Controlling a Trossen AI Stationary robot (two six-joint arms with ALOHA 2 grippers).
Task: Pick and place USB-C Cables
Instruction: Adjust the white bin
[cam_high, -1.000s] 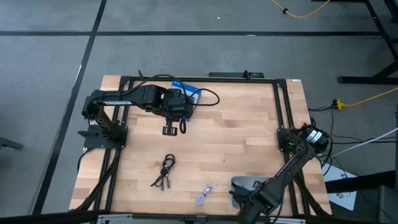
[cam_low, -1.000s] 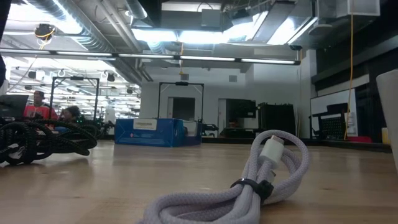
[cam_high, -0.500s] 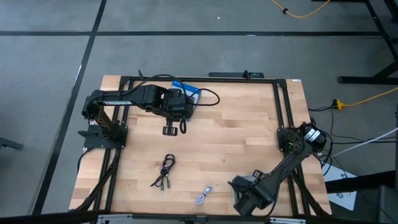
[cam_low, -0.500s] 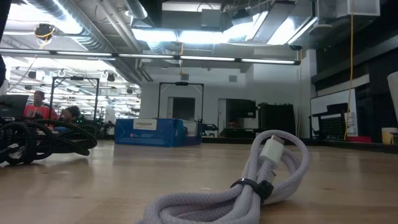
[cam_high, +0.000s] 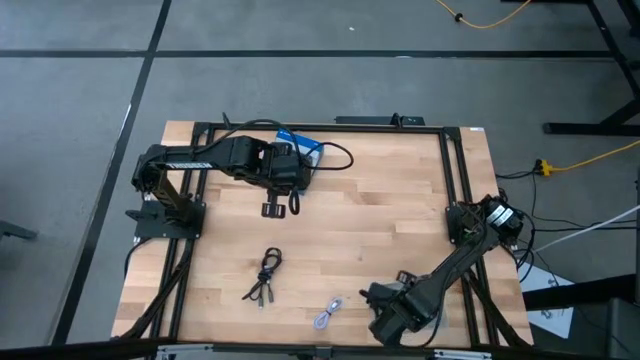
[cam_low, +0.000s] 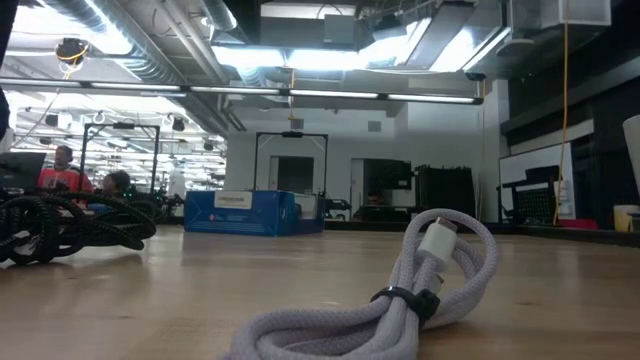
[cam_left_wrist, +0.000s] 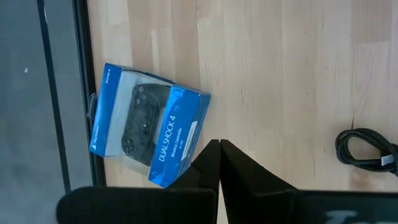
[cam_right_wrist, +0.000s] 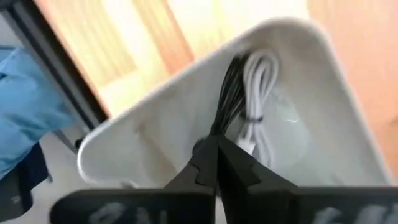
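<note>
The right gripper (cam_right_wrist: 214, 149) has its two dark fingers pressed together with nothing between them, and it points into a white container (cam_right_wrist: 155, 137) in which a black cable (cam_right_wrist: 230, 93) and a white cable (cam_right_wrist: 261, 81) lie side by side. In the high view this right gripper (cam_high: 385, 325) is low over the near edge of the desk (cam_high: 390, 200), at the right side, and the arm goes from it back to its base at the right rim. The left gripper (cam_left_wrist: 219, 146) also has its fingers together and empty; in the high view the left gripper (cam_high: 272, 209) hangs over the far left part of the desk. Behind it, at the far edge, lies a blue box (cam_high: 303, 150); the left wrist view shows that it holds a game controller. Nearer to the front, a pair of black cables (cam_high: 265, 274) lies in the middle left of the desk, and a light grey cable (cam_high: 327, 314) lies close to the near edge, between the black pair and the right gripper. In the low view the light grey cable (cam_low: 400, 300) is coiled and tied with a dark strap, and people are seen in the room far behind the desk.
</note>
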